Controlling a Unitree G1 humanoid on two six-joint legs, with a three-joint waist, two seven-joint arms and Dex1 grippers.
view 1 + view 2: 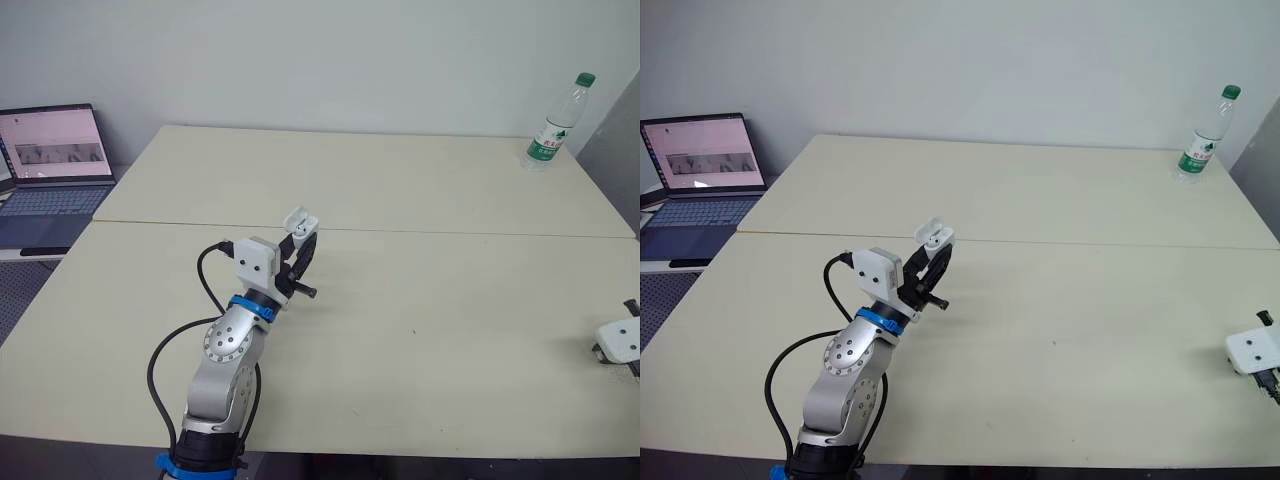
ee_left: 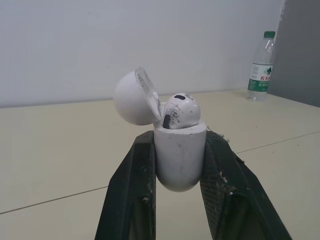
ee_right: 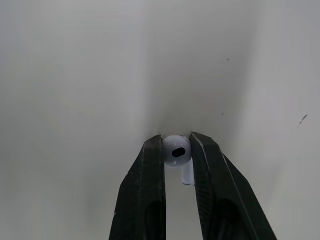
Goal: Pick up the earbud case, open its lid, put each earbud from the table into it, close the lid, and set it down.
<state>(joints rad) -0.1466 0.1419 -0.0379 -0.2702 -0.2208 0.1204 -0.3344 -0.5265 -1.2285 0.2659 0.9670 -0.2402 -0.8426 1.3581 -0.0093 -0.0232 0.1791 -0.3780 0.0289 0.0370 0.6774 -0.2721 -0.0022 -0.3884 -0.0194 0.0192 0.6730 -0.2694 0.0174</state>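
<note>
My left gripper (image 1: 303,247) is shut on the white earbud case (image 2: 180,157), held above the middle of the table. Its lid (image 2: 134,97) is hinged open, and one white earbud (image 2: 180,111) sits in the case. The case also appears as a small white shape (image 1: 299,220) at the fingertips in the head views. At the table's right edge, my right gripper (image 3: 176,150) is shut on a second white earbud (image 3: 176,151), close over the table top. The right wrist's white housing (image 1: 620,341) shows there.
A plastic water bottle (image 1: 557,124) with a green cap stands at the table's far right corner. An open laptop (image 1: 55,165) sits on a lower surface to the left. A seam (image 1: 450,232) runs across the cream table.
</note>
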